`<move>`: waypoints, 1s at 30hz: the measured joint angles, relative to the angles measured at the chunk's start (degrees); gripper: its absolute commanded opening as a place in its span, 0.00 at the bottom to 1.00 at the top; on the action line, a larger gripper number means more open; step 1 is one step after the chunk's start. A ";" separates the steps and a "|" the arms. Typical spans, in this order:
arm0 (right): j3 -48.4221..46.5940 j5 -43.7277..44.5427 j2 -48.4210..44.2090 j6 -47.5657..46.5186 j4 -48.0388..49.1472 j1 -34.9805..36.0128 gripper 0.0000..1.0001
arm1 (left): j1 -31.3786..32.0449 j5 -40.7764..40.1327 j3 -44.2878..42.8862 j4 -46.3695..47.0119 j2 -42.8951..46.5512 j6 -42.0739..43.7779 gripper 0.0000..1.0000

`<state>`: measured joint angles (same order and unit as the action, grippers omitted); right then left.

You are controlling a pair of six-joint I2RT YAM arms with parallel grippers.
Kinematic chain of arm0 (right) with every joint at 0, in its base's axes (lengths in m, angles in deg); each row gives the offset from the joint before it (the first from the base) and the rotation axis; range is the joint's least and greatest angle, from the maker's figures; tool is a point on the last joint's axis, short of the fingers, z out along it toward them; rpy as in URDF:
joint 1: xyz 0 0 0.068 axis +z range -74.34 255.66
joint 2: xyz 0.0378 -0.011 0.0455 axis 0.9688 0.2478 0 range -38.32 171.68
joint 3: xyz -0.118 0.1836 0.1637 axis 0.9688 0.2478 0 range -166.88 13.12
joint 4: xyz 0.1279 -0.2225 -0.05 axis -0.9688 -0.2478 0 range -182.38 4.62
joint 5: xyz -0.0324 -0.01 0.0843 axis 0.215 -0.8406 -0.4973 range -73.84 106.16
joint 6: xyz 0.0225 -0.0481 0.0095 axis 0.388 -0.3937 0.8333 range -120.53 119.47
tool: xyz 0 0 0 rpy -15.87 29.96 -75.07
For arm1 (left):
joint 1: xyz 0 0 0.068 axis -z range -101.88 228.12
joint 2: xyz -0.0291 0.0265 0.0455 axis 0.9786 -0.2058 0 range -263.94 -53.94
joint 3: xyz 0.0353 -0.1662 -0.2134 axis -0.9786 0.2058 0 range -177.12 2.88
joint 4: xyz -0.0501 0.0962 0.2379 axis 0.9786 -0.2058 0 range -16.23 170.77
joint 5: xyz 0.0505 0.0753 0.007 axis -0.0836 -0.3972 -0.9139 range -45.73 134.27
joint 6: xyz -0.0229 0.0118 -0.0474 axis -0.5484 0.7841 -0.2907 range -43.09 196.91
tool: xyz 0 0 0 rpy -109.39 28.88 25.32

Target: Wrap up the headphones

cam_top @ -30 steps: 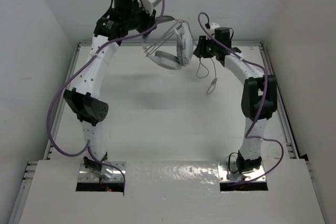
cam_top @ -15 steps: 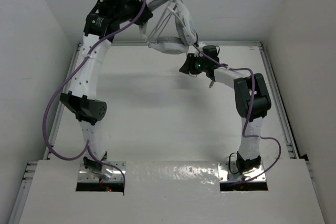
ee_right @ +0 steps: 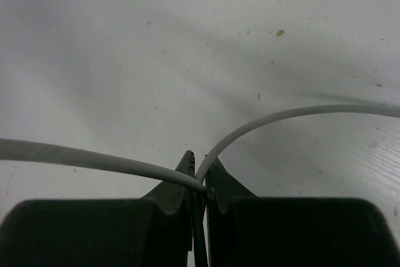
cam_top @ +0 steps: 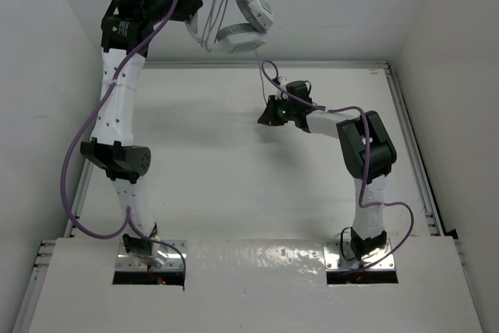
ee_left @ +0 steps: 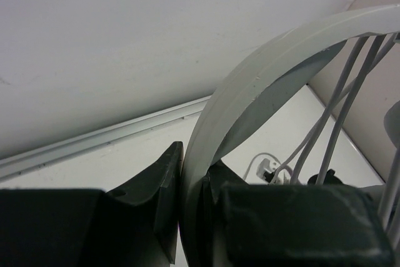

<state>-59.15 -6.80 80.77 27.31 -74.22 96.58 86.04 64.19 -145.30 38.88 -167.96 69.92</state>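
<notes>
The left claw (ee_left: 190,217) is shut tight on the headband (ee_left: 250,85) and holds the headphones (cam_top: 240,37) high in the air, above the far edge of the desk (cam_top: 203,169). Several strands of the pale cable (ee_right: 281,117) cross the space inside the headband, so part of the wrap looks done. From overhead I cannot tell how many turns there are or how snugly they sit. The right claw (ee_right: 199,182) is low over the desk with its jaws all but closed and the cable pinched between their tips. A thin run of cable drops from the headphones towards it. The main risk is the wide gap between the two claws. If the arms move further apart, the line could pull taut and slide out of that narrow pinch. It could also drag the laid turns off the headband, or strain the cable where it enters the ear cup. Too much slack would let the loops sag and spill. The headband is gripped only across its thin edge, so a sideways tug from the cable might pivot it in the left claw. The next turn probably calls for steady, light tension.
</notes>
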 measured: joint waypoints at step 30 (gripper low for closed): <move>-24.90 -3.41 2.84 -16.20 -26.97 28.61 0.00 | -7.98 -7.87 17.14 5.25 -4.09 -18.91 0.00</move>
<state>-84.05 -10.21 83.61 11.11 -101.19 125.19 78.07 56.32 -128.16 44.12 -172.04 51.02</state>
